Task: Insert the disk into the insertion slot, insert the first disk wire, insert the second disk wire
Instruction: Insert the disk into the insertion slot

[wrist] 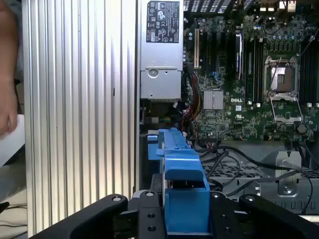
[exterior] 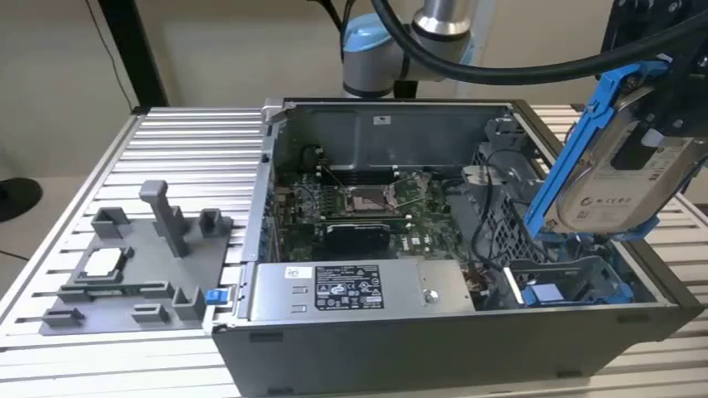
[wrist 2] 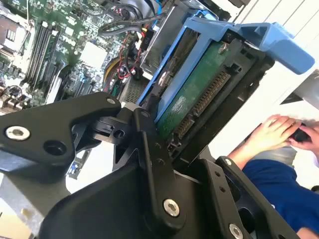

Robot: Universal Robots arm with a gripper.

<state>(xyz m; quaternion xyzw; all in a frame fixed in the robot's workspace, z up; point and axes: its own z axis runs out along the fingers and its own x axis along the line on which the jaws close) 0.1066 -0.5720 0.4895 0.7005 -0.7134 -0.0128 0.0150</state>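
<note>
My gripper [exterior: 655,133] is shut on the disk [exterior: 619,178], a silver drive with a white label clipped in a bright blue frame. It hangs tilted on edge above the right end of the open computer case [exterior: 443,332]. The insertion slot [exterior: 569,286], a grey bay with blue rails, lies just below the disk's lower end. In the second wrist view the disk's green circuit board [wrist 2: 194,94] shows between the black fingers [wrist 2: 149,144]. In the first wrist view the blue frame [wrist: 182,189] sits in the gripper [wrist: 184,221], over the slot's blue rail [wrist: 152,147].
A grey labelled power-supply box [exterior: 348,290] lies along the case's front wall, with the motherboard [exterior: 354,207] behind it. Loose black cables [wrist: 234,154] run over a perforated cage [exterior: 498,215]. A grey fixture plate [exterior: 133,265] lies on the ribbed table. A person's hands [wrist 2: 279,132] are nearby.
</note>
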